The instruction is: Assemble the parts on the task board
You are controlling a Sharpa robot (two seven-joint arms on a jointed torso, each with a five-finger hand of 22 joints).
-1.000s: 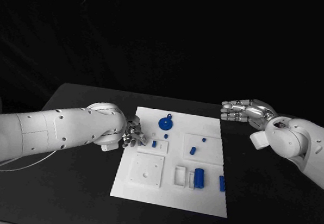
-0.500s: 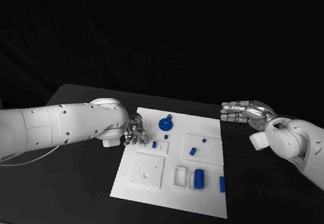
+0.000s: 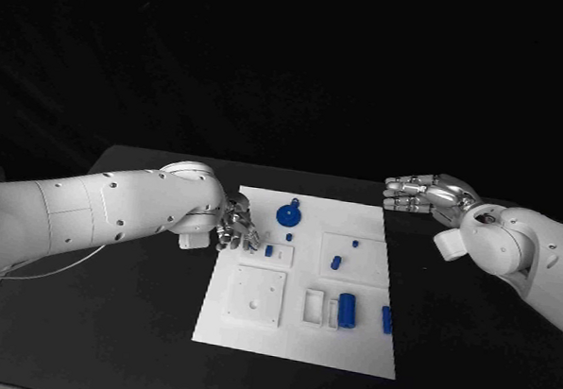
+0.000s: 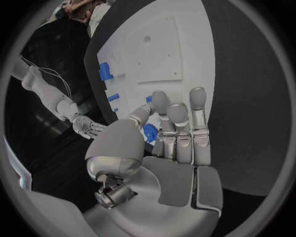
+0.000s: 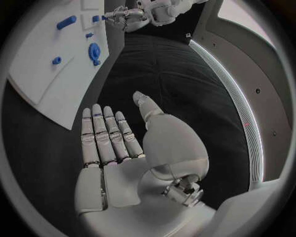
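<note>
The task board (image 3: pixel 294 348) lies flat in the middle of the black counter (image 3: pixel 102 326); the left hand (image 3: pixel 234 229) sits at the board's left edge, beside the small blue peg (image 3: pixel 269 249) in its square recess; in the left wrist view a small blue part (image 4: pixel 150 132) is pinched between the thumb and the fingers (image 4: pixel 175 118) of that hand, so it is grasping a part, held just above the board's surface; the right hand (image 3: pixel 426 192) hovers off the board past its far right corner, over bare counter, its fingers (image 5: pixel 105 133) stretched out side by side with the thumb apart and nothing in them, released; on the board the round blue disc part (image 3: pixel 288 216) lies near the far edge; two small blue pieces (image 3: pixel 342 255) sit in the raised square to the right; a blue cylinder (image 3: pixel 346 306) stands beside a white rectangular holder (image 3: pixel 314 305) in the near row, with a slim blue bar (image 3: pixel 385 318) just to its right; a white square plate (image 3: pixel 257 295) lies at the near left.
</note>
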